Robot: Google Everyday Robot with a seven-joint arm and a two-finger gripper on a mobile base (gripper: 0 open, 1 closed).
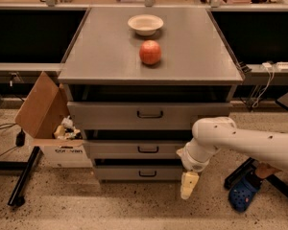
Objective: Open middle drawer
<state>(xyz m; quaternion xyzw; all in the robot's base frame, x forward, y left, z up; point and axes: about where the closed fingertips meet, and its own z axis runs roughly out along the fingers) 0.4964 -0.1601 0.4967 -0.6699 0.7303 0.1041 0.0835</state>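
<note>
The grey cabinet has three drawers stacked under its top. The middle drawer (134,149) is the mid-sized grey front with a small dark loop handle (148,149). It looks closed or nearly so. My gripper (188,185) hangs from the white arm at the lower right, pointing down toward the floor. It is right of the bottom drawer (139,173) and below and to the right of the middle drawer's handle, not touching it.
A red apple (150,52) and a white bowl (145,24) sit on the cabinet top (101,56). An open cardboard box (48,123) stands on the floor at the left. A blue shoe (242,196) and dark stand legs lie at the right.
</note>
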